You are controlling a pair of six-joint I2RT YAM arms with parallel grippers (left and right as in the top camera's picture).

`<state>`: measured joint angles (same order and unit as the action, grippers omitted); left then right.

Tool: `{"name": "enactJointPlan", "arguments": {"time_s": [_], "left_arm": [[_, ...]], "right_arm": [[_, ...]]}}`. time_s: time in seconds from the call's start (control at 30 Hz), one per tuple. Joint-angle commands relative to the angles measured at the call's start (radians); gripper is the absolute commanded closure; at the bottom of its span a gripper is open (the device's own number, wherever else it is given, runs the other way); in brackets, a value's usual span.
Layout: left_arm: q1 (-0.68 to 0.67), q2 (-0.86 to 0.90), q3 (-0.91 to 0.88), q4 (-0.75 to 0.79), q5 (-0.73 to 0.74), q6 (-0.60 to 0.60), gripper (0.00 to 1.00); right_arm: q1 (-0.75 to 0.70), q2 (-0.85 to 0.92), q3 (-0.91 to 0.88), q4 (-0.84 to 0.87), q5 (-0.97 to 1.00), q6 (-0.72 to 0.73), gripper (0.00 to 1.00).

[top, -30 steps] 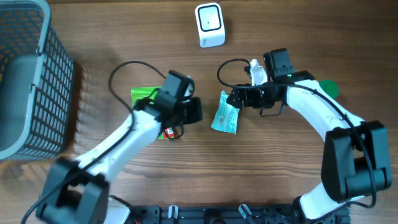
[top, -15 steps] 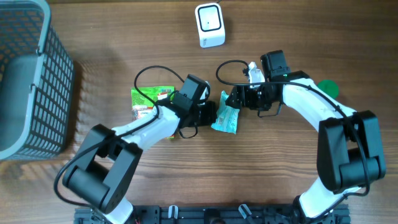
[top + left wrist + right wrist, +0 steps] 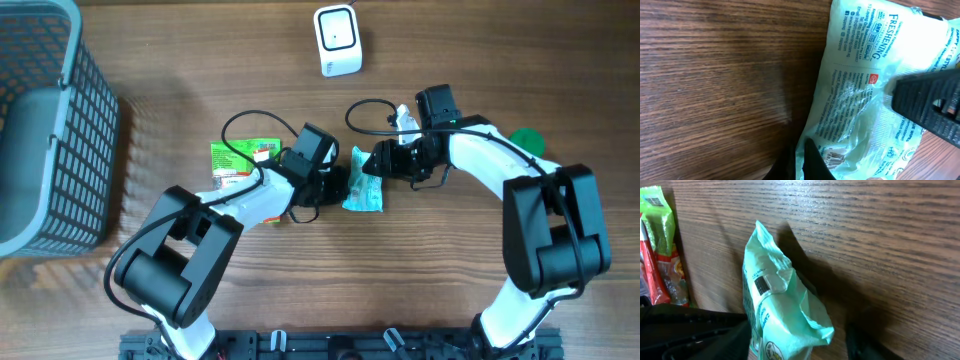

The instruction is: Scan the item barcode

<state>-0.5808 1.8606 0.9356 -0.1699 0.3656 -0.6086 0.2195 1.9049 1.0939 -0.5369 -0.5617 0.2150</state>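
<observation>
Wipes pkt (image 3: 362, 186) was pale mint green w/ darker green print & a tiny red logo. Its barcode (image 3: 761, 284) was black on white. Table (image 3: 450, 290) was dark brown, wood-grain streaks. Basket (image 3: 95, 150) was grey, grid mesh. Scanner (image 3: 337, 40) was white w/ dark window. Snack pkt (image 3: 235, 160) was bright green w/ white & red. Arms (image 3: 500, 165) were white w/ blk joints.

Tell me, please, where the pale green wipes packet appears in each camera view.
Overhead: the wipes packet lies near the table's middle, between the two arms.
Left wrist: it fills the right half of the picture.
Right wrist: it stands left of centre, in the lower half.
Shared landmark: the green snack pack, left of it overhead and in the right wrist's top-left corner; absent from the left wrist.
</observation>
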Motion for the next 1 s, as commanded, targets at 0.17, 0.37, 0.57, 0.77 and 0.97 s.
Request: {"name": "enactJointPlan", "arguments": {"time_s": [0.17, 0.37, 0.57, 0.77, 0.97], "left_arm": [[-0.021, 0.042, -0.006, -0.005, -0.027, -0.01, 0.96], [-0.022, 0.042, -0.006, -0.006, -0.045, -0.01, 0.96], [-0.023, 0.042, -0.006, -0.008, -0.061, -0.01, 0.96], [0.0, -0.048, 0.019, -0.028, -0.048, 0.021, 0.96], [0.005, -0.164, 0.022, -0.042, -0.046, 0.022, 0.96]], "right_arm": [[0.002, 0.023, 0.003, 0.022, -0.024, -0.004, 0.59], [0.002, 0.023, -0.021, 0.045, -0.023, -0.005, 0.89], [0.002, 0.023, -0.072, 0.1, -0.022, -0.005, 0.96], [0.002, 0.023, -0.073, 0.099, -0.016, -0.005, 0.94], [0.002, 0.023, -0.073, 0.103, -0.016, -0.005, 0.96]]}}
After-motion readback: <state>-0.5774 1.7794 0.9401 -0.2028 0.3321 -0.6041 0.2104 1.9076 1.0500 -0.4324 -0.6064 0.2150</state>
